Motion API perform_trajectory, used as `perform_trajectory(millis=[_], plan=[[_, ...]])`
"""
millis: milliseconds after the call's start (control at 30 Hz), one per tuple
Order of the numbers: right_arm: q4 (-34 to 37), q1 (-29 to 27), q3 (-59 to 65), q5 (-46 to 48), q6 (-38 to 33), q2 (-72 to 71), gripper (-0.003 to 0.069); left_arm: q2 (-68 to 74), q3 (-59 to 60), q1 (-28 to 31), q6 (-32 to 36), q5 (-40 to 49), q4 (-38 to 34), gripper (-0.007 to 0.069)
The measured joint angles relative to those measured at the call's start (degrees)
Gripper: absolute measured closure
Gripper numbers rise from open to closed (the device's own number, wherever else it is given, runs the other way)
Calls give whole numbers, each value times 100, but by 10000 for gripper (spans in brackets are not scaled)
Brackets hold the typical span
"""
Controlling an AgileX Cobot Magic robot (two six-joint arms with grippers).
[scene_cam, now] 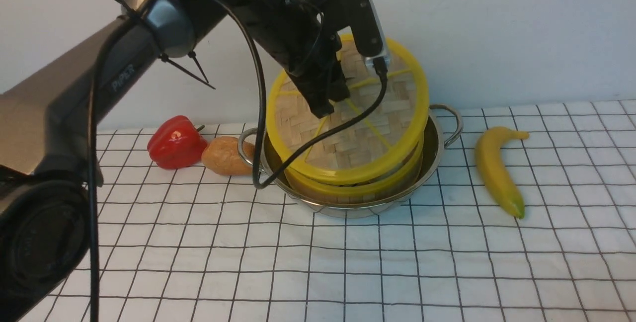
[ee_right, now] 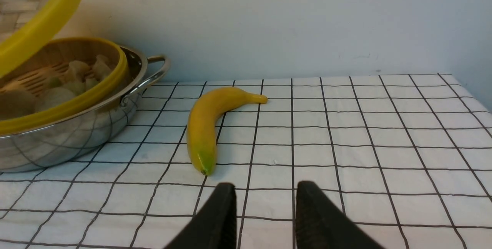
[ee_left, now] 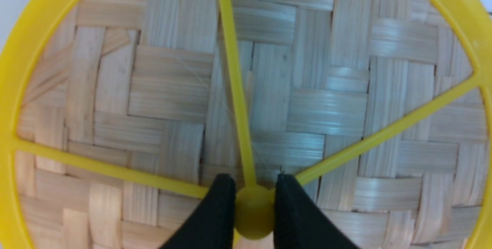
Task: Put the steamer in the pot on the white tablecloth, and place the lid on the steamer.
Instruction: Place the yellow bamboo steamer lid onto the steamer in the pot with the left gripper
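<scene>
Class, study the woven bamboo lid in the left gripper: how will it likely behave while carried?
The lid looks stiff: its yellow rim stays round. Thin woven bamboo suggests it is light. Pinched only at its central hub by the left gripper, it may tip or swivel.

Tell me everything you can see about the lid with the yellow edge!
The lid is flat and round, with a smooth yellow rim and yellow spokes meeting at a small knob. Between them is woven stuff that looks like bamboo strips. It's tilted above the steamer, not yet flat on it. The left end effector is closed on the knob.
</scene>
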Motion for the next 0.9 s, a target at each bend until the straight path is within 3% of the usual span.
perform_trajectory(millis=[900], plan=[[0,0,0,0,6,0,419,420,0,-4,114,-350,42,507]])
